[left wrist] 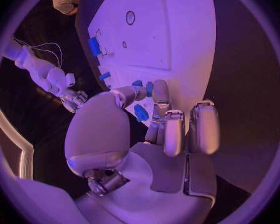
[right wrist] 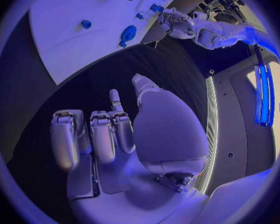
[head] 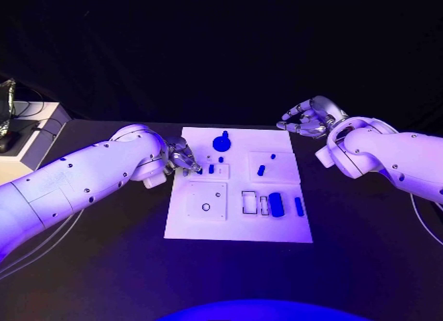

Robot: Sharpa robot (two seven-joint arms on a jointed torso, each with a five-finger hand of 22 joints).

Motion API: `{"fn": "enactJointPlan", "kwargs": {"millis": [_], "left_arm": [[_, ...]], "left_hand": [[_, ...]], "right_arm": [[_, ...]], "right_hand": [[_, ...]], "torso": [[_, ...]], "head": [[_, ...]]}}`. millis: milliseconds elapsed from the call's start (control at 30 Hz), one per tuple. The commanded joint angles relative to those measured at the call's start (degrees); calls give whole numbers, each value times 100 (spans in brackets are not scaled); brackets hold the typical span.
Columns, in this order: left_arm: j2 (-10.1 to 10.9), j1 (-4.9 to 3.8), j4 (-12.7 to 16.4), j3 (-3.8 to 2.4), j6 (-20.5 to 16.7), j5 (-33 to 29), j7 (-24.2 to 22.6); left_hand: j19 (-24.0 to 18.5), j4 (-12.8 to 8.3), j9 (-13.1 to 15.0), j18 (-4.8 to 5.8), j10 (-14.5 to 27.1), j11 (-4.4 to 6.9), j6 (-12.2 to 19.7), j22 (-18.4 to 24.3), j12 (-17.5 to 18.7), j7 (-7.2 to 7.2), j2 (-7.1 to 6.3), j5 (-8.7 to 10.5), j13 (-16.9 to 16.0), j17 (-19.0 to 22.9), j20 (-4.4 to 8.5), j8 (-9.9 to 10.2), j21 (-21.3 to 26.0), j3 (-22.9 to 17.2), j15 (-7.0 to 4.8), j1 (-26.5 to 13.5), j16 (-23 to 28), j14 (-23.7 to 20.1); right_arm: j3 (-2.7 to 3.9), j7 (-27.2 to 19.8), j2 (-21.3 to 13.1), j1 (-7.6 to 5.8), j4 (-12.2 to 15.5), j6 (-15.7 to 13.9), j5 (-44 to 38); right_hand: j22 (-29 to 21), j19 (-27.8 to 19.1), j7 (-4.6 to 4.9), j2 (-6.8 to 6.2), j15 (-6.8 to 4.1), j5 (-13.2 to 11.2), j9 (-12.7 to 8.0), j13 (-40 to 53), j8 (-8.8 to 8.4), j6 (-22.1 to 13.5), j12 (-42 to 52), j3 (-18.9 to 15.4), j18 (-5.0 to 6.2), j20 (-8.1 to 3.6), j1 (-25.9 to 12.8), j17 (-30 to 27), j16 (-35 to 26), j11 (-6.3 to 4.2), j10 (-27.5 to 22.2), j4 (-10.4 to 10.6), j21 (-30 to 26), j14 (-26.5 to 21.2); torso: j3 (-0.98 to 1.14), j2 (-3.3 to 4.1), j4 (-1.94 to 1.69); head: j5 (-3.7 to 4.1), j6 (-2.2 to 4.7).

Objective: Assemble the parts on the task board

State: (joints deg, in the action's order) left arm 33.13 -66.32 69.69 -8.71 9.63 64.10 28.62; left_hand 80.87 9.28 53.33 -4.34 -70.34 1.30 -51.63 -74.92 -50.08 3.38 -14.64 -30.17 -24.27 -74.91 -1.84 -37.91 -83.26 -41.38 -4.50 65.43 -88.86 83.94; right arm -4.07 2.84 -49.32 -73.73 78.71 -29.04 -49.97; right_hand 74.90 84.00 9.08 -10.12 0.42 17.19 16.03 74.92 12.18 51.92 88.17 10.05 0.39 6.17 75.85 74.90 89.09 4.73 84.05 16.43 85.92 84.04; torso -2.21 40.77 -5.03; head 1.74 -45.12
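Left hand pinching a small blue part at the board's left edge; right hand empty, fingers curled, off the far corner. No legible writing.

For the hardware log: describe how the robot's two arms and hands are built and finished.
Both arms are smooth, rounded white shells dotted with small dark screw holes. The left hand and right hand are silver metal with segmented, pale-padded fingers. Thin cables trail beneath the arms.

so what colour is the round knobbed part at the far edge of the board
Blue; the round knobbed part shows best in the head view.
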Motion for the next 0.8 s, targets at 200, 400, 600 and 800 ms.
{"fn": "enactJointPlan", "kwargs": {"millis": [200,400,600,800], "left_arm": [[-6,8,-41,9,34,131,41],[1,8,-53,6,-92,147,34],[-3,8,-36,1,-184,89,22],[-5,7,-37,-1,-208,69,19]], "left_hand": [[-34,-870,12,89,33,26,-84,-115,28,-55,73,4,7,-1252,15,-15,31,-886,-26,19,-13,533],[-35,-875,12,88,32,26,-87,-114,30,-55,75,3,9,-1253,15,-13,31,-891,-26,23,-13,534],[-26,-879,13,92,30,26,-91,-127,32,-56,77,1,10,-1265,15,-12,25,-895,-26,27,-18,537],[-24,-888,13,93,25,27,-98,-132,33,-56,74,-2,12,-1273,15,-11,22,-901,-27,32,-21,539]], "right_arm": [[1,-45,8,8,-1,66,-24],[1,-48,9,12,-3,66,-24],[1,-49,9,14,-3,65,-24],[1,-49,12,16,-6,66,-24]], "right_hand": [[1205,416,14,11,-26,20,6,1329,38,-37,-18,35,70,-24,-36,1091,-38,-27,398,2,-23,496],[1205,416,14,11,-26,20,6,1329,38,-37,-18,35,70,-24,-36,1091,-38,-27,398,2,-23,496],[1205,416,14,11,-26,20,6,1329,38,-37,-18,35,70,-24,-36,1091,-38,-27,398,2,-23,496],[1205,416,14,11,-26,20,6,1329,38,-37,-18,35,70,-24,-36,1091,-38,-27,398,2,-23,496]], "torso": [[-2,0,4],[-2,1,5],[-1,1,0],[-1,1,3]], "head": [[-10,-3],[-9,1],[-7,1],[-12,-2]]}}
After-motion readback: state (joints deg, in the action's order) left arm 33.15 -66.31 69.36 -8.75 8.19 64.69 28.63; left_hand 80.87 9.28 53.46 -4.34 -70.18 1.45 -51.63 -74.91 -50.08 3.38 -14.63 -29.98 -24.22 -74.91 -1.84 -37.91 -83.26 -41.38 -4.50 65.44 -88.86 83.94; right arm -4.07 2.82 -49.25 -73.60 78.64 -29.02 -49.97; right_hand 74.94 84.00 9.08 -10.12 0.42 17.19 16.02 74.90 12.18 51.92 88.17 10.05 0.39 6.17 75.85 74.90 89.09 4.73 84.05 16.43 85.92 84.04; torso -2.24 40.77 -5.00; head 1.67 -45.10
